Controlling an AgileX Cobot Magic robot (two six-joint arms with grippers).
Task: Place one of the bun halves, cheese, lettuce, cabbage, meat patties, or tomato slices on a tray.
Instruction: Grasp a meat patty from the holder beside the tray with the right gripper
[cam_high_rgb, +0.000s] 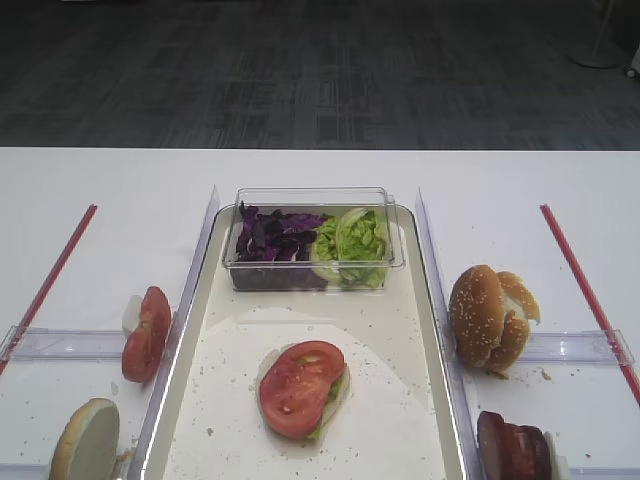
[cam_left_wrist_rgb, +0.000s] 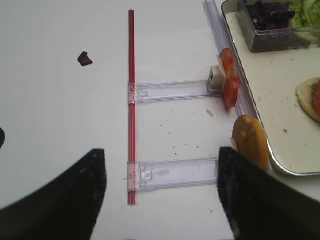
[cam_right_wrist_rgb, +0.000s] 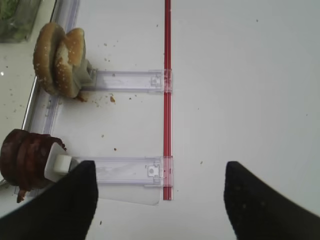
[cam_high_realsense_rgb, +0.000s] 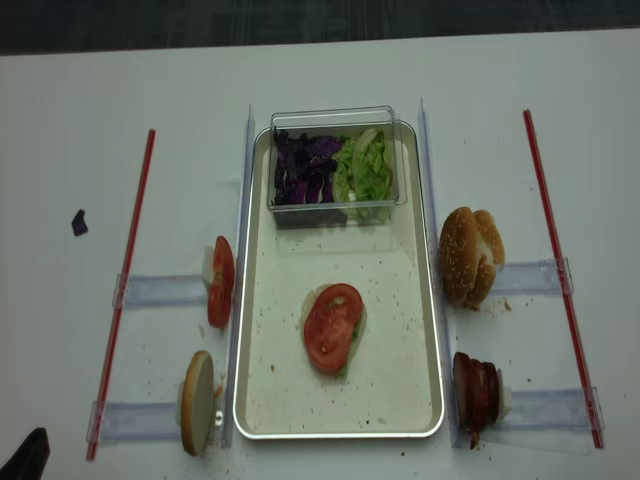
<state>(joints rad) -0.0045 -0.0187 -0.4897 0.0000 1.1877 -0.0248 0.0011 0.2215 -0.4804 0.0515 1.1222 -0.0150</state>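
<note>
2 tomato slices lie flat on top of a pale bun half with a sliver of green showing beneath them, in the middle of the tray (cam_high_rgb: 400, 330). The tray's floor is speckled with crumbs. At the tray's far end stands a clear plastic tub (cam_high_rgb: 312, 240); the cabbage (cam_high_rgb: 272, 236) fills its left part and the lettuce (cam_high_rgb: 353, 243) its right part.

Left of the tray, outside its rim, more tomato slices (cam_high_rgb: 147, 333) stand on edge against a clear holder strip (cam_high_realsense_rgb: 158, 291). Nearer the front edge on the same side, 1 bun half (cam_high_realsense_rgb: 196, 402) stands upright on a second strip. Right of the tray, 2 bun halves (cam_high_rgb: 489, 317) lean together on edge, and closer to the front the meat patties (cam_high_realsense_rgb: 476, 390) stand in a row against a white block. A red strip (cam_high_realsense_rgb: 122, 290) runs along the table on the left and another (cam_high_realsense_rgb: 558, 270) on the right. A small dark scrap (cam_high_realsense_rgb: 79, 222) lies on the white table beyond the left strip.

The right gripper (cam_right_wrist_rgb: 160, 200) hangs over the table well clear of the patties, its 2 dark fingers spread wide with nothing between them. The left gripper (cam_left_wrist_rgb: 162, 195) hangs toward the near left corner, its fingers also wide apart and empty, well clear of the upright bun half.
</note>
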